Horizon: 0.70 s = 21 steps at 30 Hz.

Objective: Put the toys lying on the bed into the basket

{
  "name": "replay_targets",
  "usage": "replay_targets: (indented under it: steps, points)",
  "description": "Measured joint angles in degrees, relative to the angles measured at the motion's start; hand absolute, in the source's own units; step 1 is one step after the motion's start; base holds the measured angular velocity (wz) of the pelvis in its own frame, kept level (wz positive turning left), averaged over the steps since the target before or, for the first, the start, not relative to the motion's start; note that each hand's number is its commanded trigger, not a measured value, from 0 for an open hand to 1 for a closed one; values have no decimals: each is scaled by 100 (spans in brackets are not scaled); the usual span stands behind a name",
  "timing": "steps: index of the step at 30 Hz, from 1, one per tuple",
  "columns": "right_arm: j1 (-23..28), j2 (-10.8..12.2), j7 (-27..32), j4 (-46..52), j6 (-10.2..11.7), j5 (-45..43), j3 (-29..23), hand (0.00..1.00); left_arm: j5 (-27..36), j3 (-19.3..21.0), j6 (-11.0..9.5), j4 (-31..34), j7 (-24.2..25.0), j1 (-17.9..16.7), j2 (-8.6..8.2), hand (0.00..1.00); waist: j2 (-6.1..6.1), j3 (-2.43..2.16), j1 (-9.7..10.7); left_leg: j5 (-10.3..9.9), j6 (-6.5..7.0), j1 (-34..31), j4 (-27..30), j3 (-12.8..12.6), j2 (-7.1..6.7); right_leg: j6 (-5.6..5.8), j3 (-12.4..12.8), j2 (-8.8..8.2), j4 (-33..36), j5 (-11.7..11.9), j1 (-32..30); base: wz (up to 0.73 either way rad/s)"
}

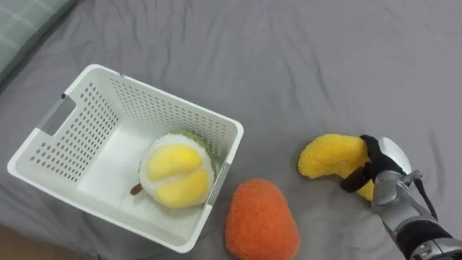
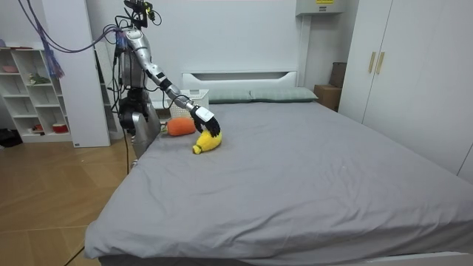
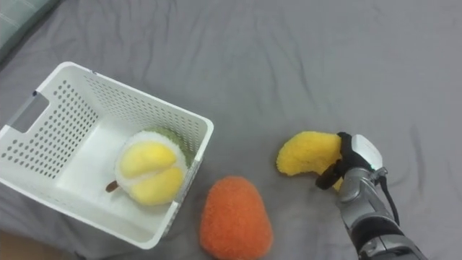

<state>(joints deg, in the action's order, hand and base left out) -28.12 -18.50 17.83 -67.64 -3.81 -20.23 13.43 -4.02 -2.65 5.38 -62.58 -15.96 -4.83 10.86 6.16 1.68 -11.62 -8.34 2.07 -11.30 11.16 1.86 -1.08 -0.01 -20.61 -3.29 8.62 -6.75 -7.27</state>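
Note:
A yellow plush banana (image 1: 330, 157) (image 3: 305, 154) (image 2: 207, 144) lies on the grey bed, and my right hand (image 1: 375, 167) (image 3: 351, 163) (image 2: 208, 125) is on its right end with dark fingers curled round it. An orange plush toy (image 1: 261, 219) (image 3: 235, 218) (image 2: 179, 126) lies near the front edge, just right of the white perforated basket (image 1: 50, 152) (image 3: 32, 148). Inside the basket rests a yellow and white plush durian (image 1: 177, 173) (image 3: 150, 169).
A pale checked pillow (image 1: 25, 29) shows at the far left corner. Grey bedsheet (image 2: 310, 170) spreads wide beyond the toys. In the room view I stand at the bedside near a white shelf (image 2: 37, 96), with wardrobes (image 2: 414, 74) at the room view's right.

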Motion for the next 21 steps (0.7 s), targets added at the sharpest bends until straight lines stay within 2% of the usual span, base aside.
replay_targets:
  steps: [5, 10, 21]
  points:
    - [0, -25, 13, -87, -4, -236, 53, 100, -29, -49, -52, 64, 16, 1, 65, 0, -68, 35, -18, -1, 0, 1, 11, 11, -4, 0, -1, -4, -1, 0, 7, 0]
    - [0, -35, -33, -126, -71, -242, 97, 100, -58, -46, -53, 77, 18, 10, 153, 0, -104, 25, -86, 1, -4, -6, 8, 8, 2, 0, -10, 0, -1, 0, -2, 0]
    - [10, -172, -180, -154, 33, -242, 101, 100, -61, -43, -75, 76, 39, -7, 163, 0, -92, 12, -121, 14, 10, -15, 38, 154, -51, 2, -155, -39, 3, -1, 55, 6]
